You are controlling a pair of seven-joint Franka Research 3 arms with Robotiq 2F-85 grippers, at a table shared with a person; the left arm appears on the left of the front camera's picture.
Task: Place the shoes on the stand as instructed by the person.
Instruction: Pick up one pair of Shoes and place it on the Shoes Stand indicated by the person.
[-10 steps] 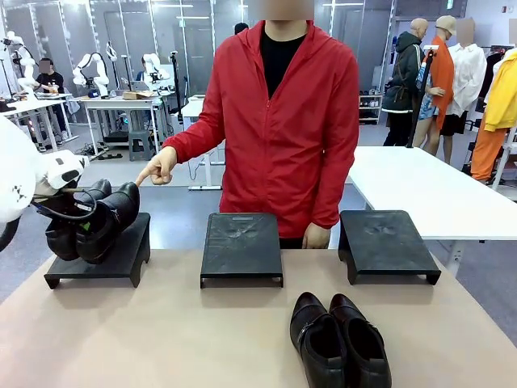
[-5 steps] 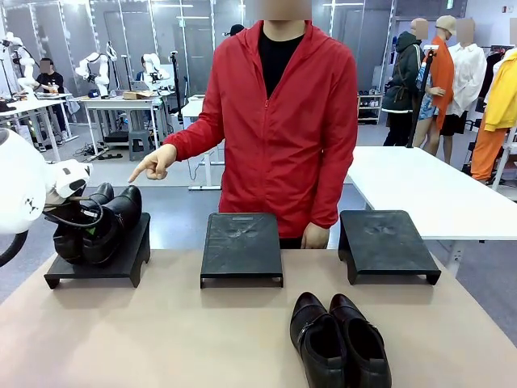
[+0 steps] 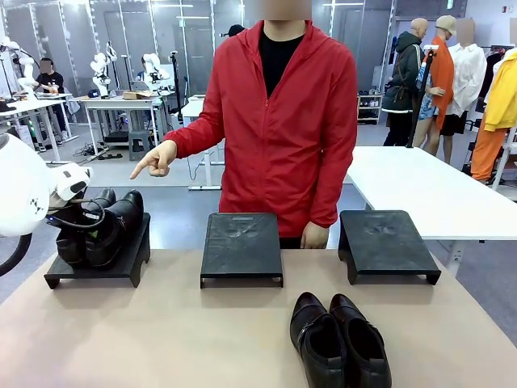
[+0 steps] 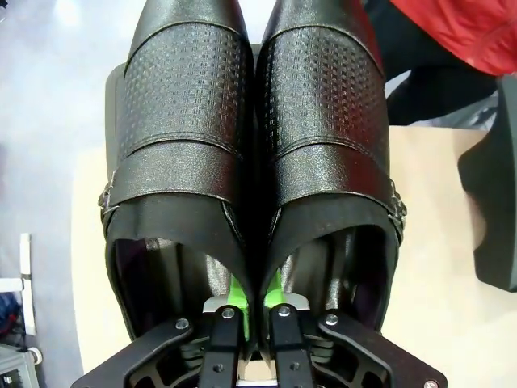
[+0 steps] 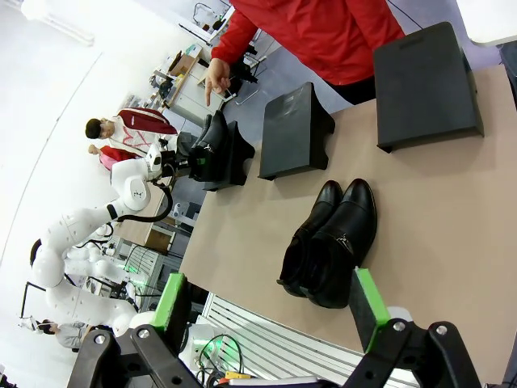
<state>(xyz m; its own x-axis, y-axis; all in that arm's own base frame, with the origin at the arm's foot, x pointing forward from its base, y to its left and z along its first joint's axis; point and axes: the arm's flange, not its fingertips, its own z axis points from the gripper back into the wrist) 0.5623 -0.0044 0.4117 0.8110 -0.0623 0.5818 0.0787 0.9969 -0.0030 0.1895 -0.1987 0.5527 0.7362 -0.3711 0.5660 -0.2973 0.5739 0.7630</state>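
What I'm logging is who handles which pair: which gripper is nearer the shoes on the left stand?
Left. The left gripper straddles the inner walls of those shoes; the right gripper hangs open near the other pair, far off.

A grey floor (image 3: pixel 174 212) spreads beyond the tan desk (image 3: pixel 145 339), with a long white table (image 3: pixel 420 190) at far right. White workbenches (image 3: pixel 121 103) stand far left before glass-panelled walls (image 3: pixel 194 40).
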